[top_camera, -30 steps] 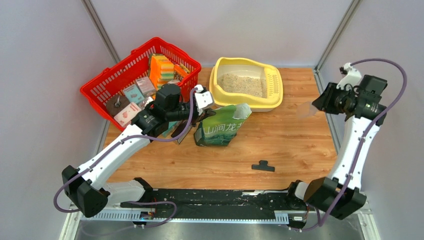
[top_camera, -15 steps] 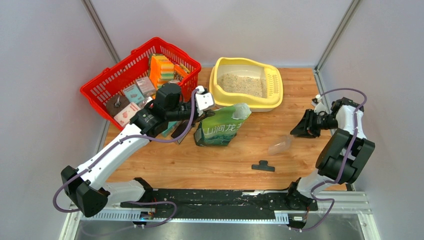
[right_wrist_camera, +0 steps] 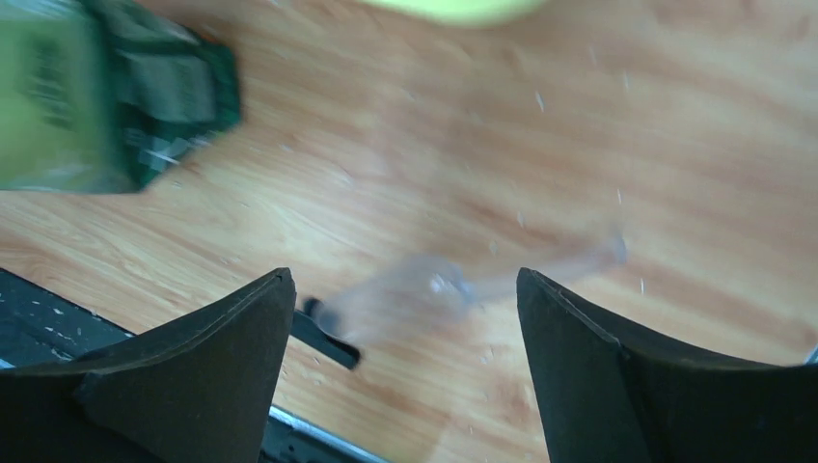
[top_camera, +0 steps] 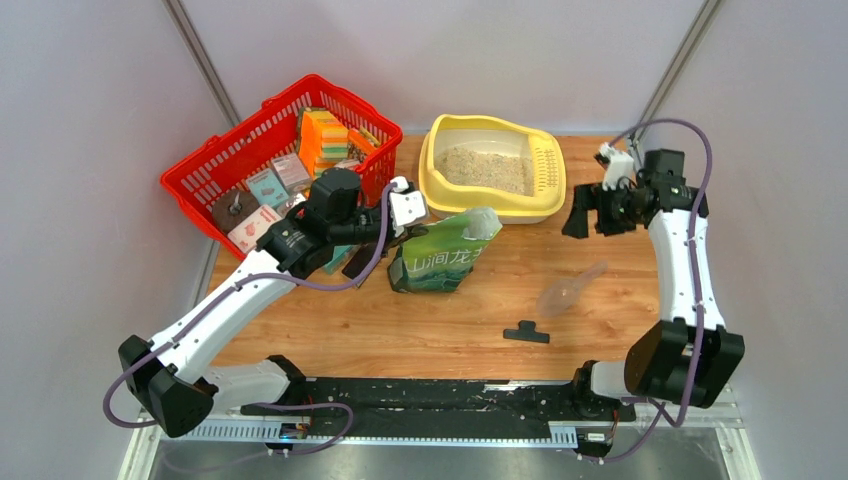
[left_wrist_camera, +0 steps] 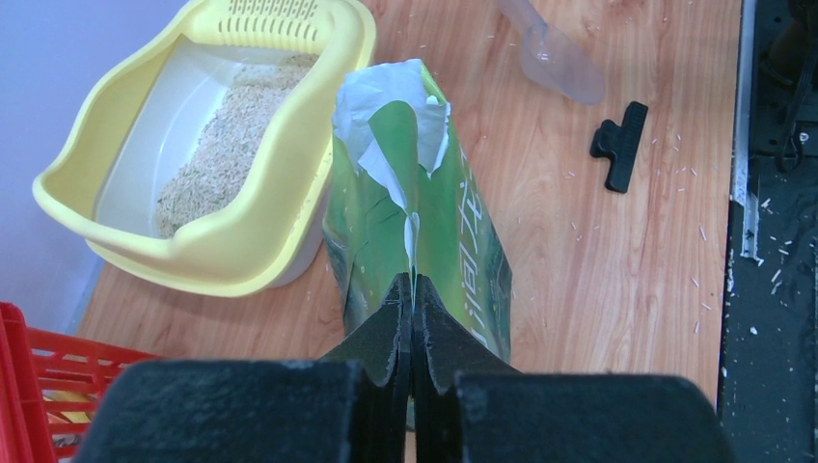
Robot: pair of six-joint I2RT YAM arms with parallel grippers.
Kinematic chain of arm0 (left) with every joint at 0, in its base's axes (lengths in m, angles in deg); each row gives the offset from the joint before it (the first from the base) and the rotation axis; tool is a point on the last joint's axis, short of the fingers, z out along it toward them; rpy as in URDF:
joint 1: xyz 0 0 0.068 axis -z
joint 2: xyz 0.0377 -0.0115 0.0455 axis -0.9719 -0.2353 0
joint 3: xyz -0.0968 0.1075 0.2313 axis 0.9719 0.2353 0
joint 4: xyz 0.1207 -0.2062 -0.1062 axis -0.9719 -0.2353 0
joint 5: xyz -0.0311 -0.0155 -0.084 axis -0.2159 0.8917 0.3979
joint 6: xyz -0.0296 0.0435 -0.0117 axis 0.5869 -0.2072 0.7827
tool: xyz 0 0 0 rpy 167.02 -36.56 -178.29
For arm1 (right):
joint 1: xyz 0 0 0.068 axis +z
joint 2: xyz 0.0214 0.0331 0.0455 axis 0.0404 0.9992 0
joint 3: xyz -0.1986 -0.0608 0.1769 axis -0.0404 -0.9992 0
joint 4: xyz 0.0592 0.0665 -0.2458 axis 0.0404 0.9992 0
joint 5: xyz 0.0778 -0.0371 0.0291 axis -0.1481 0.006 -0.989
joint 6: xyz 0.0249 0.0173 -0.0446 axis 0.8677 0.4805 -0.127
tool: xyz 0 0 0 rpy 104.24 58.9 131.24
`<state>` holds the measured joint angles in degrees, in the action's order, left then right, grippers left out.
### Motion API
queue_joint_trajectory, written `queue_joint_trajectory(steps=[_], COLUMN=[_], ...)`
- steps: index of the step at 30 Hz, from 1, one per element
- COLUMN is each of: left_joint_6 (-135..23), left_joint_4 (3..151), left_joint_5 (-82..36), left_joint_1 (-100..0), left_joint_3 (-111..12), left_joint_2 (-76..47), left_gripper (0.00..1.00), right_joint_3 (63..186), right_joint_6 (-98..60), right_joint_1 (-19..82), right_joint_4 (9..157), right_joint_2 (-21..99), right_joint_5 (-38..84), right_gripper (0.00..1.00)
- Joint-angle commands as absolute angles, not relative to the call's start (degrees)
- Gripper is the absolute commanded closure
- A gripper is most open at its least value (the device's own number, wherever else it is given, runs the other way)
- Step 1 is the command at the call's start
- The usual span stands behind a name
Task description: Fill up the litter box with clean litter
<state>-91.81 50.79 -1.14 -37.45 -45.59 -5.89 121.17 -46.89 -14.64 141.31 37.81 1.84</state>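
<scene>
One pale yellow litter box sits at the table's far edge, with one patch of clean litter inside. The left gripper pinches one green bag just beside it. The right gripper gapes wide and empty above one clear scoop and one black clip.

The left pincer is pinching a fold of the bag, its jaws pressed together on it. The bag is stretching straight ahead of the pincer, its torn mouth gaping at the far end and showing white lining. The litter box is sitting ahead to the left, just beside the bag, with litter covering part of its basin. Ahead to the right, a clip is lying on the table, and a clear scoop is lying farther out. A basket is showing close on the left.
</scene>
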Motion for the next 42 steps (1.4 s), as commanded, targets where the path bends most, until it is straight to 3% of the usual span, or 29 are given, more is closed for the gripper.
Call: queue_joint_trajectory(steps=[1, 6, 18, 21, 22, 24, 27, 31, 42], left_joint_6=[-94.0, -94.4, -95.9, -95.9, -95.8, -95.5, -95.4, -94.9, -91.6], left_joint_4=[52.5, 53.1, 53.2, 54.2, 54.5, 55.4, 56.5, 57.4, 62.3], left_joint_5=[2.0, 2.3, 1.0, 1.1, 1.1, 1.4, 2.0, 3.0, 5.0], left_joint_1=[-37.2, -37.1, -37.1, -37.2, -37.1, -37.2, -37.1, -37.2, -37.2], left_joint_3=[-47.3, -46.6, -43.9, -43.4, -43.4, -43.4, -43.8, -44.8, -44.6], left_joint_2=[-1.8, -1.0, 2.0, 2.0, 1.8, 1.5, 0.5, -0.9, -2.5], left_gripper=[1.0, 1.0, 1.0, 1.0, 1.0, 1.0, 1.0, 1.0, 1.0], right_joint_3=[132.0, 136.9, 139.0, 138.1, 137.9, 137.4, 136.6, 136.8, 139.6], right_joint_6=[-39.9, -28.4, -27.5, -24.5, -24.2, -23.7, -23.5, -25.5, -29.0], right_joint_1=[-3.2, 6.3, 20.0, 21.7, 22.1, 22.8, 23.0, 22.8, 18.6], right_joint_4=[140.4, 137.9, 138.9, 138.2, 138.4, 138.7, 139.7, 141.4, 148.1], right_joint_2=[34.4, 38.2, 46.4, 47.4, 47.8, 48.2, 48.5, 46.2, 37.0], right_joint_5=[-0.5, -3.1, -0.1, 1.4, 2.1, 3.8, 4.9, 7.1, 6.2], right_gripper=[0.13, 0.18, 0.29, 0.42, 0.53, 0.65, 0.7, 1.0, 1.0])
